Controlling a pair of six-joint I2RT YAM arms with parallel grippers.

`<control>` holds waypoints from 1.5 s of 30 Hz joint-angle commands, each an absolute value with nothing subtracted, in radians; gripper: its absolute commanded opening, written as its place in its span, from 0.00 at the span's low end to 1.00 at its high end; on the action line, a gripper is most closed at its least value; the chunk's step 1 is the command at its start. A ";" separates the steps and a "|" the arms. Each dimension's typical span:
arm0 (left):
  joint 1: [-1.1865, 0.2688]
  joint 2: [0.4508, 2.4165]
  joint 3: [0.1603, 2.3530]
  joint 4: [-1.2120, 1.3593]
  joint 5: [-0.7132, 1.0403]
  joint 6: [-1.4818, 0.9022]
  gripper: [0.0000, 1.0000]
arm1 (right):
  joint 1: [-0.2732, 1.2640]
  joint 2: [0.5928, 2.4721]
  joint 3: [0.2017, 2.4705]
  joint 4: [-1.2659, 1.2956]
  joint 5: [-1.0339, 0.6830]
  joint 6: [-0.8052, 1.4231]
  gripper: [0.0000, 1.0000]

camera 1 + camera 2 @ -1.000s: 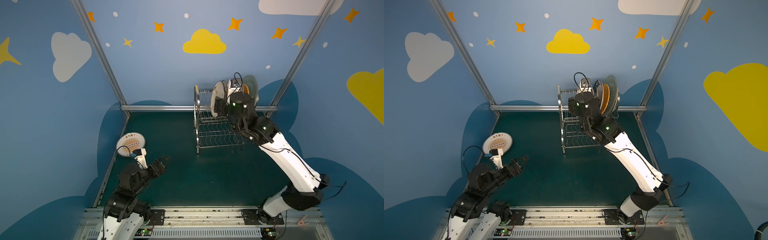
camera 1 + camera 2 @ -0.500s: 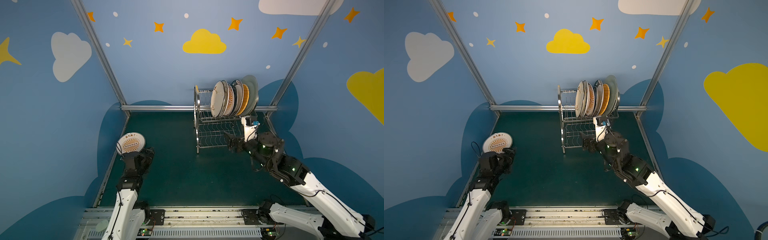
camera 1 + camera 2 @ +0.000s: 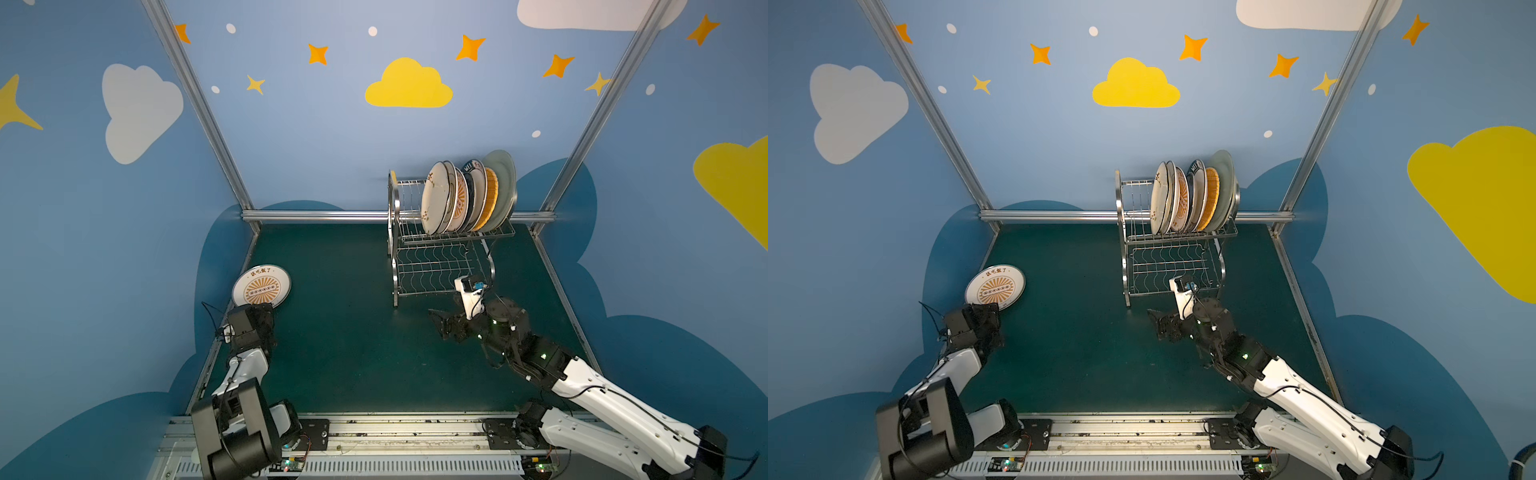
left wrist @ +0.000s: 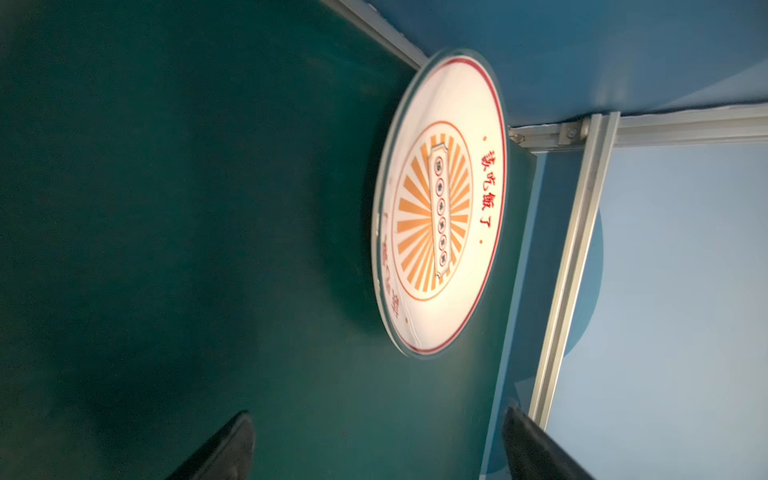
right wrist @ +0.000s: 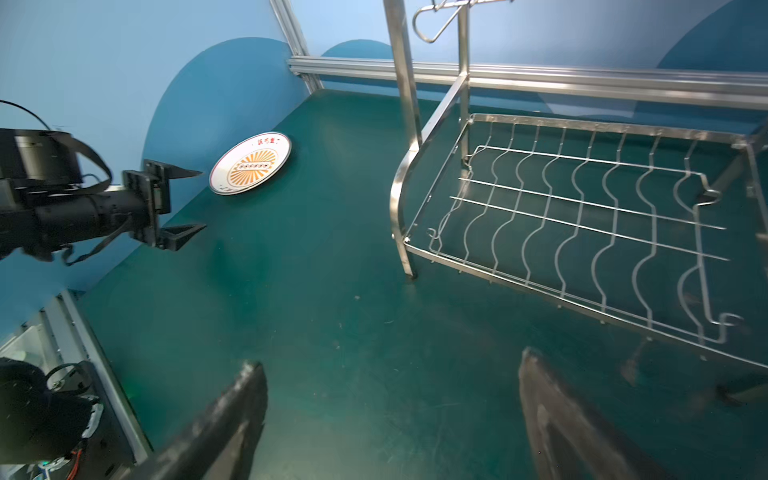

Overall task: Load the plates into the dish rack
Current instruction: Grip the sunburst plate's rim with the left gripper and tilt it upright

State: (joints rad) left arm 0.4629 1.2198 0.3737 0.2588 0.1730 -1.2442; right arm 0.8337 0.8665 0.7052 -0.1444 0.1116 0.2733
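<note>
A white plate with an orange sunburst (image 3: 262, 286) (image 3: 995, 287) lies flat on the green table at the left, close to the side wall. It is also in the left wrist view (image 4: 440, 208) and the right wrist view (image 5: 250, 163). My left gripper (image 4: 378, 413) (image 5: 202, 198) stands open just short of its near rim, holding nothing. The dish rack (image 3: 440, 249) (image 3: 1167, 257) stands at the back, with several plates (image 3: 465, 195) upright in its upper tier. Its lower shelf (image 5: 582, 208) is bare. My right gripper (image 3: 438, 324) (image 5: 390, 359) hangs open and empty, low in front of the rack.
Aluminium frame rails (image 3: 324, 215) run along the back and both sides of the green table (image 3: 353, 340). The blue wall (image 4: 665, 291) stands right behind the lone plate. The arms' bases sit on a metal rail (image 3: 395, 432) at the front edge.
My right arm has drawn back from the rack's upper tier and come down low in front of the rack. My left arm has swung from pointing right to facing the lone plate.
</note>
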 commanded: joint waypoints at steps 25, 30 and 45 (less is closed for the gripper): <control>0.554 1.799 0.511 0.678 0.374 -1.310 0.50 | 0.732 0.945 0.632 -0.032 -0.004 0.318 0.92; 0.563 1.851 0.511 0.744 0.390 -1.326 0.38 | 0.726 0.954 0.630 -0.025 -0.021 0.322 0.92; 0.541 1.861 0.468 1.041 0.488 -1.445 0.04 | 0.716 0.986 0.626 -0.009 -0.030 0.327 0.92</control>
